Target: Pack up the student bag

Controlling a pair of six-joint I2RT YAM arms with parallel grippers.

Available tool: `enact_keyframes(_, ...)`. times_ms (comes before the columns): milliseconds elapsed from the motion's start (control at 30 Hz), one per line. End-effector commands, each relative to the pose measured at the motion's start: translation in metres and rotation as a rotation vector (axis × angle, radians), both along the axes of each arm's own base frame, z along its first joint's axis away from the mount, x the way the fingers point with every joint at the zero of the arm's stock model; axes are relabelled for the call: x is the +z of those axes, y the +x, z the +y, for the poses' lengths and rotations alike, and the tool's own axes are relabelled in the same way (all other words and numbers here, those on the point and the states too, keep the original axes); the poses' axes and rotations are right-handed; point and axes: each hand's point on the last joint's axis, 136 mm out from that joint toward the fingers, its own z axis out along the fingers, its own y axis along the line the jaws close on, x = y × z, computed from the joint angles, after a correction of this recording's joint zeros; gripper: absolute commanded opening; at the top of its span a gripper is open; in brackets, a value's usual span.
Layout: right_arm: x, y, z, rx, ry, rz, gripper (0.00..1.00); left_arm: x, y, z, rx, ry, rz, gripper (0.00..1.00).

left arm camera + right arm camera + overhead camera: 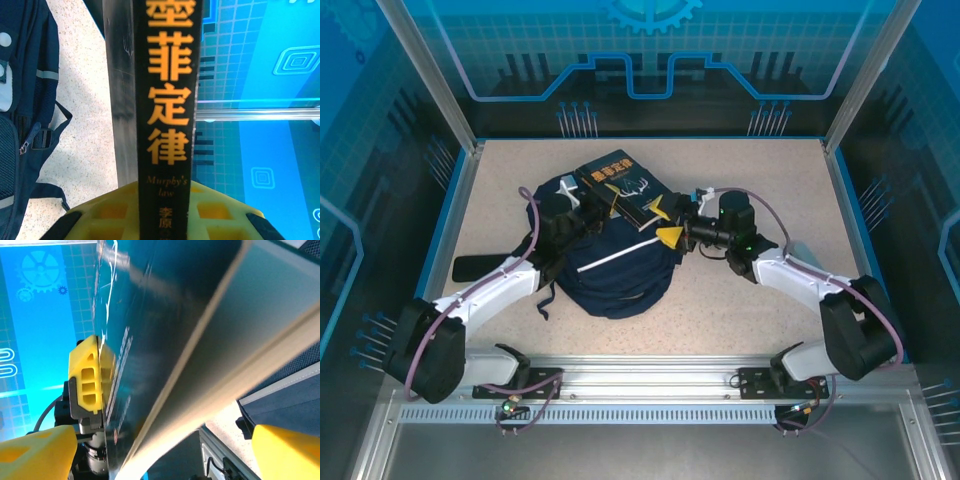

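From above, the student bag, a soft navy-blue fabric backpack with white stripes, lies slumped at the middle of the speckled beige table. A flat dark book with orange title lettering is held just over the bag's far end. The left gripper is at the book's left side and the right gripper at its right corner. Nothing looks packed yet, and I cannot tell whether the bag's mouth is unzipped. Blue walls with gear and circuit graphics enclose the table. In the left wrist view, yellow fingers are clamped on the book's spine, with the bag off to the side. In the right wrist view, that gripper's yellow fingers stand wide apart astride the book's edge.
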Motion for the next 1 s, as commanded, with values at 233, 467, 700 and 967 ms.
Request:
enact_keyframes(233,0.033,0.019,0.001,-0.089,0.079,-0.091,0.69,0.032,-0.01,0.003,0.013,-0.075,-0.106,0.12)
enact_keyframes(467,0.033,0.02,-0.002,-0.112,0.083,-0.11,0.49,0.023,-0.012,0.002,-0.001,-0.066,-0.067,0.12)
enact_keyframes(700,0.037,0.027,-0.005,-0.174,0.213,-0.11,0.45,0.008,-0.016,-0.001,-0.012,-0.072,-0.002,0.11)
enact_keyframes(967,0.031,0.029,0.004,-0.155,0.258,-0.096,0.28,-0.003,-0.024,-0.008,-0.046,-0.043,0.031,0.13)
